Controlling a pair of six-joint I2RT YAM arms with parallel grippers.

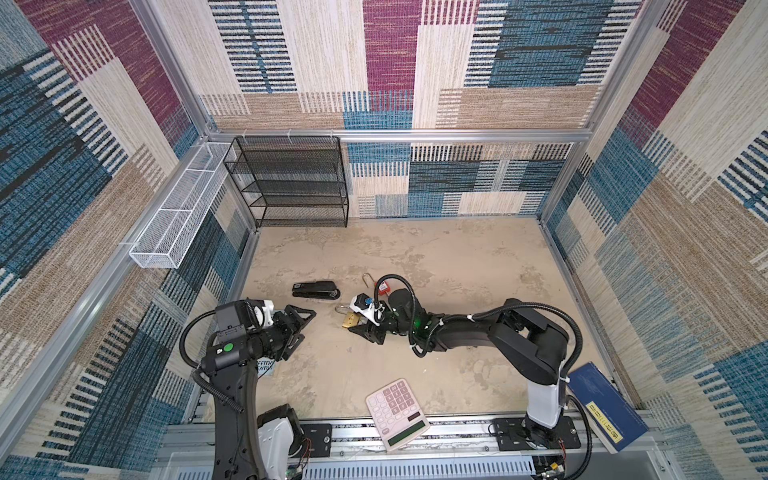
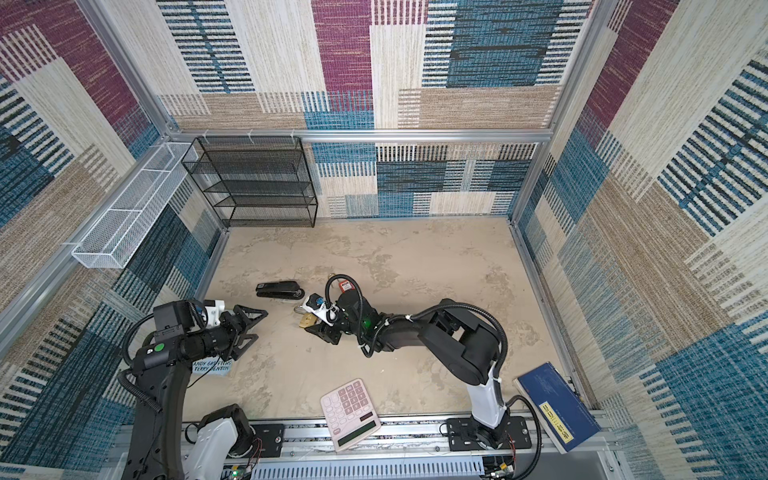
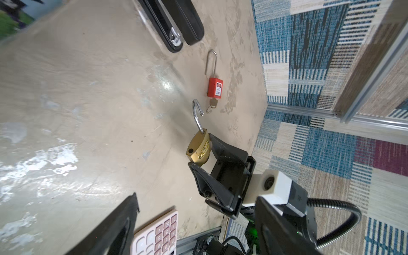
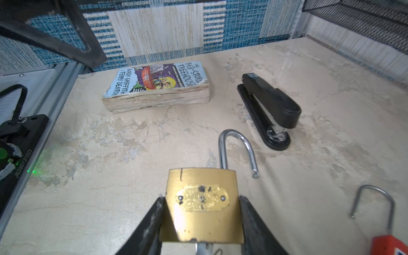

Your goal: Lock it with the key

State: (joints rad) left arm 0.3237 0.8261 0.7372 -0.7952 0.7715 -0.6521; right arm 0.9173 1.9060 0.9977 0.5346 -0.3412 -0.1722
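A brass padlock (image 4: 202,205) with its silver shackle (image 4: 238,143) swung open lies low over the table, and my right gripper (image 1: 357,325) is shut on its body, one finger on each side. A silver key (image 4: 202,248) sticks out of the underside of the padlock, between the fingers. In the left wrist view the same padlock (image 3: 199,148) sits in the right gripper (image 3: 201,150). My left gripper (image 1: 308,324) hangs open and empty to the left of the padlock, apart from it. A red padlock (image 3: 215,87) with an open shackle and its own small key (image 3: 212,103) lies just behind.
A black stapler (image 1: 316,289) lies behind the left gripper. A paperback book (image 4: 159,86) sits under the left arm. A pink calculator (image 1: 397,413) overhangs the front rail. A blue book (image 1: 606,409) leans at front right. A black mesh rack (image 1: 291,183) and a white basket (image 1: 178,216) stand at back left.
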